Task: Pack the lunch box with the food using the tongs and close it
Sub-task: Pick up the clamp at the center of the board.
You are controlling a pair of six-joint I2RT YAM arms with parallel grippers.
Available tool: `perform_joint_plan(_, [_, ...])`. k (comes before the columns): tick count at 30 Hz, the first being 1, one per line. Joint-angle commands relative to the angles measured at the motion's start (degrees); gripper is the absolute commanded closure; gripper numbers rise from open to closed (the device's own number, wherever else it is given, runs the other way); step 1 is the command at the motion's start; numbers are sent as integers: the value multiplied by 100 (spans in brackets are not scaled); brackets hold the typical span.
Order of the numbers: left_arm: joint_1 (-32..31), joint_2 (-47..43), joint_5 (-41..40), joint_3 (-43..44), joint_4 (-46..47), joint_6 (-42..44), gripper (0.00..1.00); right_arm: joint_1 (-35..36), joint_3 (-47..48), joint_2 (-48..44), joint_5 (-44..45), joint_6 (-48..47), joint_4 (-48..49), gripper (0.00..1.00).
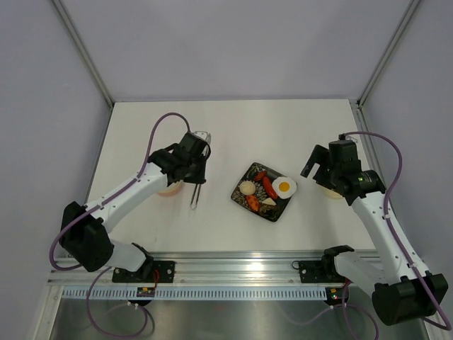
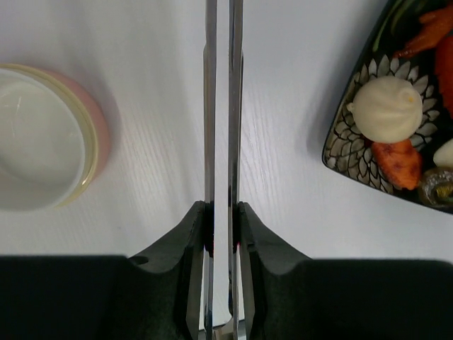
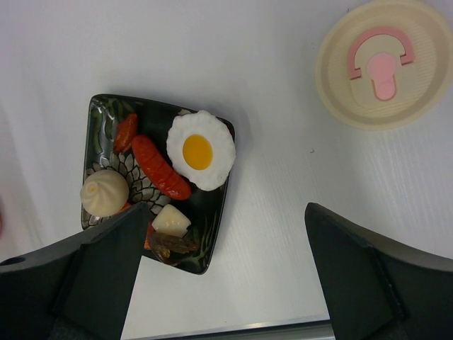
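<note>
The tongs [image 2: 210,106] run straight up the left wrist view, their two thin metal arms pressed nearly together. My left gripper [image 2: 223,212] is shut on the tongs partway along their length. Seen from above, my left gripper [image 1: 196,173] hangs left of the plate with the tongs' tips [image 1: 192,204] pointing at the near edge. The lunch box [image 2: 42,138] stands open and empty to the left of the tongs. The food lies on the black plate [image 3: 212,234]: fried egg [image 3: 200,149], sausage [image 3: 159,166], bun [image 3: 104,193], pale cube [image 3: 171,220]. My right gripper [image 3: 228,212] is open to the right of the plate.
The round cream lid [image 3: 386,64] with a pink mark lies flat on the table to the right of the plate. An orange carrot piece [image 2: 398,163] and brown bits [image 3: 173,244] also sit on the plate. The metal rail [image 1: 233,269] borders the table's near edge.
</note>
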Motion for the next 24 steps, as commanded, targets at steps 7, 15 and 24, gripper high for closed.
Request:
perform_joint_plan(7, [-394,-192,364,41,-303,118,72,-28,347,29,-47,26,-47,1])
perform_joint_plan(15, [-490,2,592,58,-118,109,67,-19,136,-6,-109,140,14,0])
perform_joint_plan(24, [-552,81,662,-21,49,30,61,-28,48,-41,-74,158,-12,0])
